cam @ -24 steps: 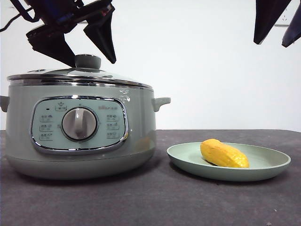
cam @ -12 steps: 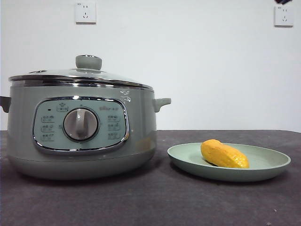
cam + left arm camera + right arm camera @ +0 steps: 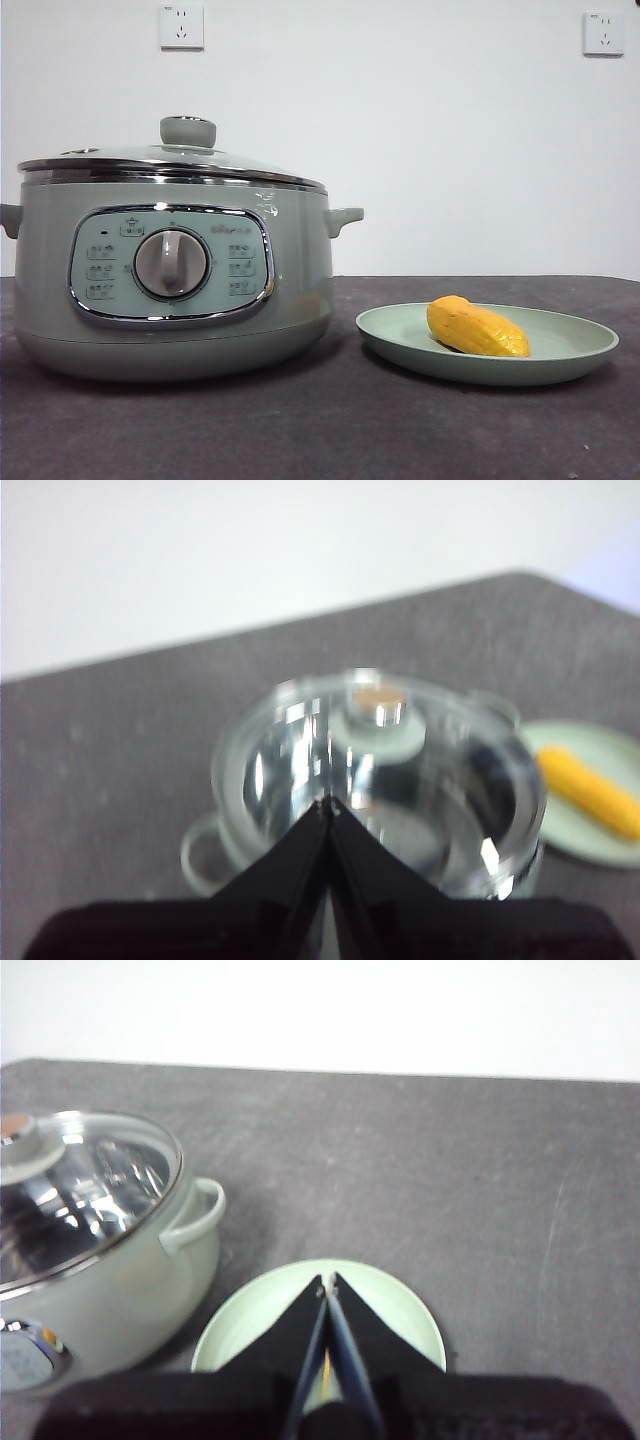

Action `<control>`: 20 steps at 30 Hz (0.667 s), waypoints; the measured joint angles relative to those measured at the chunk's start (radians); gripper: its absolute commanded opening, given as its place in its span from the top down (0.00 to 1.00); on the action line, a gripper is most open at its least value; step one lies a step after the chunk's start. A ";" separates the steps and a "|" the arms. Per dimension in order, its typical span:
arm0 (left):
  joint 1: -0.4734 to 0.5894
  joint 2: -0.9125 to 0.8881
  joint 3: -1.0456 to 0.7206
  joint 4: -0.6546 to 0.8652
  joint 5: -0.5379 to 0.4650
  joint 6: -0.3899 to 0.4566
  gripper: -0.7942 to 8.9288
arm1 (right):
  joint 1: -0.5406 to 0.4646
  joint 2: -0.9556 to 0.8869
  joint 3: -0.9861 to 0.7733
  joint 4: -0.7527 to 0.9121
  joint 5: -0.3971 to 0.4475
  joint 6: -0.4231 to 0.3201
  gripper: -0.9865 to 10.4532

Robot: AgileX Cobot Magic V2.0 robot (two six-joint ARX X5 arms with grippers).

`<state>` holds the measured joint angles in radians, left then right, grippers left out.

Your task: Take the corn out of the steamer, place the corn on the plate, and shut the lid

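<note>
while both grippers hang clenched and empty up high, the stubby yellow-orange corn (image 3: 477, 328) lies on the pale-green plate (image 3: 580, 352) beside the steamer (image 3: 300, 280), glass lid (image 3: 150, 158) on.

Left gripper (image 3: 328, 802): jaws pressed together, tips meeting at a single point, nothing between them. Right gripper (image 3: 327, 1282): jaws likewise closed tip to tip and empty. Neither arm appears in the front view.
</note>
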<state>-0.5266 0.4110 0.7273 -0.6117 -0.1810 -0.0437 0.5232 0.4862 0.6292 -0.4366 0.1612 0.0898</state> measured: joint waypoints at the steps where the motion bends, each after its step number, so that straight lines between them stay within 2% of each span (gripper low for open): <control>1: 0.000 -0.001 -0.009 -0.027 0.000 -0.014 0.92 | 0.000 0.002 0.000 -0.012 0.000 0.000 0.91; 5: 0.000 0.008 -0.010 -0.116 0.001 -0.064 0.92 | 0.000 0.006 -0.002 -0.056 0.000 0.000 0.91; 11: 0.000 0.025 -0.010 -0.179 0.000 -0.081 0.92 | 0.000 0.006 -0.002 -0.087 0.000 0.000 0.91; 16: 0.000 0.029 -0.010 -0.180 0.000 -0.080 0.92 | 0.000 0.006 -0.002 -0.093 0.000 0.000 0.91; 20: 0.009 -0.015 -0.015 -0.159 0.000 -0.016 0.92 | 0.000 0.007 -0.002 -0.096 0.000 0.000 0.91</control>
<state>-0.5179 0.3962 0.7124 -0.7712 -0.1806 -0.0597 0.5232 0.4931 0.6273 -0.5323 0.1608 0.0902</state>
